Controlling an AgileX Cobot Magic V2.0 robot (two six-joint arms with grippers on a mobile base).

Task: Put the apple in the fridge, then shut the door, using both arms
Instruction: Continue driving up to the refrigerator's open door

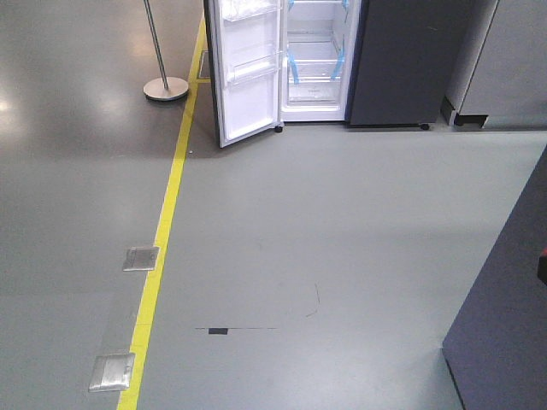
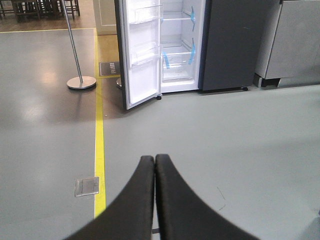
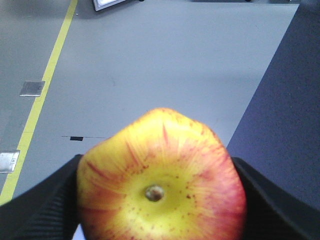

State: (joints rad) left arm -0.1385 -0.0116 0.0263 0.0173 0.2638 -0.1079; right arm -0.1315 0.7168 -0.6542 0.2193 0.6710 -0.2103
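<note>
my right jaws are clenched on the apple (image 3: 160, 185), gripping it at both flanks with its yellow dimple facing the wrist camera. my left jaws are pressed tip to tip with nothing between them, pointing toward the fridge (image 2: 227, 45). the apple hangs well short of the fridge, over the grey floor (image 1: 342, 239) in front of it. the door (image 1: 248, 94) stands swung wide at the fridge's left side, white lining and clear bins showing — inside the fridge, white shelves carry blue tape strips (image 1: 295, 67). a yellow line (image 1: 167, 213) runs along the floor left of the fridge, and a metal post base (image 1: 165, 88) sits further left.
</note>
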